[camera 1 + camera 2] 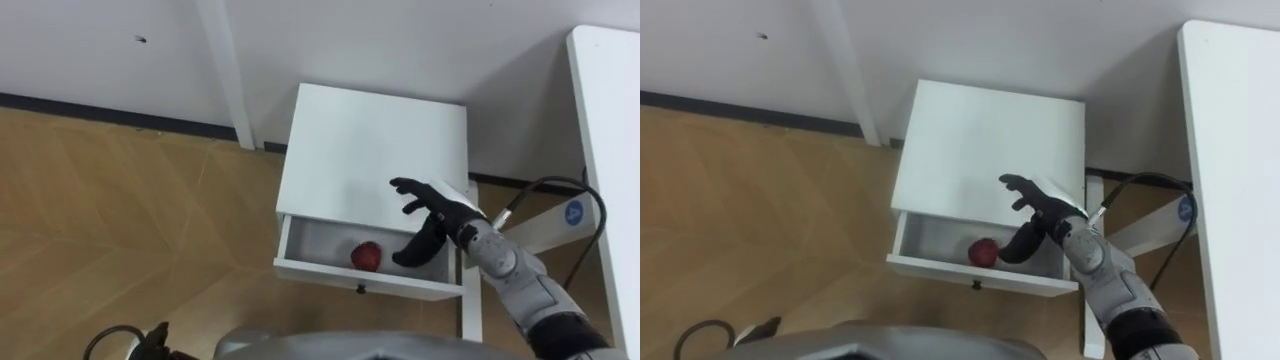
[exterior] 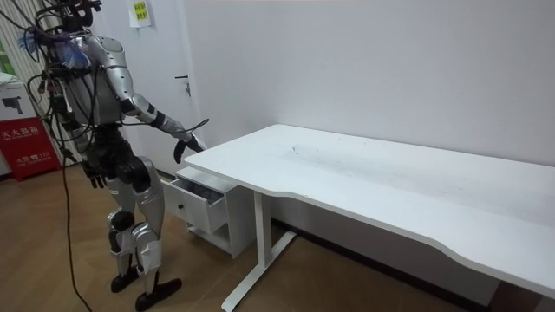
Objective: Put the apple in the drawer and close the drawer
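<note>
Nearest me, my left hand (image 2: pixel 94 178) hangs low at my hip, on my side of the drawer (image 1: pixel 318 240). I cannot tell how its fingers are set.

The drawer stands pulled out toward me from the small white cabinet (image 1: pixel 375 150). Its front panel and small dark knob (image 1: pixel 361 289) are the closest part of it. The apple (image 1: pixel 366 256) lies inside the drawer, on its floor near the front panel, about midway along. Nothing touches it.

My right hand (image 1: pixel 436 215) hovers above the drawer's right end, just right of the apple and over the line where the drawer meets the cabinet top. Its fingers are spread wide, the thumb points down into the drawer, and it holds nothing.

Beyond the drawer the cabinet top is bare and backs onto the white wall (image 1: pixel 400 40). The white table (image 1: pixel 610 140) runs to the right of it.

As I judge it, the apple part is done and closing is the step in hand. Next I need to bring my right hand out over the drawer's front, lay flat fingers on the panel near the knob and push it straight back. A push at the middle should keep the drawer from skewing.
</note>
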Controlling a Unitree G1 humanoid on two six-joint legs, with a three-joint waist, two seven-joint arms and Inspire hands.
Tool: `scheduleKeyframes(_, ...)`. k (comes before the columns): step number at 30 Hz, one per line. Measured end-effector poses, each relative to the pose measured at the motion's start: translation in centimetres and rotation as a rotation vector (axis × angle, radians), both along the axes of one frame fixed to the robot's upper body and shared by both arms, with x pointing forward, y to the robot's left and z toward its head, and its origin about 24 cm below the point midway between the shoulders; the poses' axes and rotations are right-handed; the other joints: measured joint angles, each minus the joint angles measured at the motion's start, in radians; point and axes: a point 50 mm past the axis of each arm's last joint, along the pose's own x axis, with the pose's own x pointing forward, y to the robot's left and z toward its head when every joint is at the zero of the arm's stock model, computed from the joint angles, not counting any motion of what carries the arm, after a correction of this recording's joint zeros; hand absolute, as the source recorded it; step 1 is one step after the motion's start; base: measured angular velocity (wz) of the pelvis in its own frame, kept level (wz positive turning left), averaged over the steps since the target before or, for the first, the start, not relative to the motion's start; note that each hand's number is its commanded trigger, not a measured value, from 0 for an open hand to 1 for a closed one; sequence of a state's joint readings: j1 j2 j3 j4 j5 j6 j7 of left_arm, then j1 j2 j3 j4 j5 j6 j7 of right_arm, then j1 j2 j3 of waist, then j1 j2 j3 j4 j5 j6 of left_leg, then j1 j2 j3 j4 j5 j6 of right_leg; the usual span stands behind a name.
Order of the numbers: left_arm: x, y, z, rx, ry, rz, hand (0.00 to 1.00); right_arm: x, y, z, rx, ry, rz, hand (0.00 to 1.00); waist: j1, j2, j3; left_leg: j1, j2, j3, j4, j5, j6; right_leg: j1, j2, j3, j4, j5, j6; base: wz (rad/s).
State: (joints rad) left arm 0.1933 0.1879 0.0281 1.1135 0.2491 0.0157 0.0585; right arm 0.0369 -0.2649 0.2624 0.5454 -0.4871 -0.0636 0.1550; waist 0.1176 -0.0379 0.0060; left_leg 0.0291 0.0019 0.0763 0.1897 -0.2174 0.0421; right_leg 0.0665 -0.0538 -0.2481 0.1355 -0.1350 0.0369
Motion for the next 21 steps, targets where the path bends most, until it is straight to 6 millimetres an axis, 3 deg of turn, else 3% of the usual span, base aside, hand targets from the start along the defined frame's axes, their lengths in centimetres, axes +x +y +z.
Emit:
scheduleKeyframes(8,-0.1,0.0,0.0,-0.001,0.002,0.001,0.00,-0.1,-0.1,-0.1,0.009,0.002,-0.016,0.00,-0.005,-0.006,-0.0028,0.002,0.000,-0.001,0.001,0.000,0.000,0.004,-0.001,-0.001,0.000,0.000,0.000,0.00)
scheduleKeyframes(12,-0.6,0.0,-0.1,0.003,0.015,0.010,0.00,-1.1,-1.0,-1.4,0.040,0.063,-0.110,0.00,-0.006,-0.011,-0.0038,0.009,-0.002,-0.005,0.002,0.000,0.000,0.012,-0.002,0.001,0.000,0.000,0.000,0.02)
scheduleKeyframes(18,-1.9,-0.2,-0.2,0.024,0.023,0.099,0.00,-4.0,-4.2,-3.7,0.150,0.125,-0.540,0.00,-0.034,-0.002,0.0008,0.011,-0.002,-0.001,0.002,-0.005,0.004,0.017,-0.007,-0.005,0.007,-0.002,0.003,0.02)
scheduleKeyframes(21,-2.2,-0.8,-0.4,0.012,0.025,0.133,0.00,-7.1,-6.9,-4.7,0.173,0.155,-0.814,0.00,-0.079,0.012,-0.0031,-0.024,-0.019,0.009,0.066,-0.035,0.019,-0.039,-0.045,-0.014,0.136,-0.050,0.017,0.19)
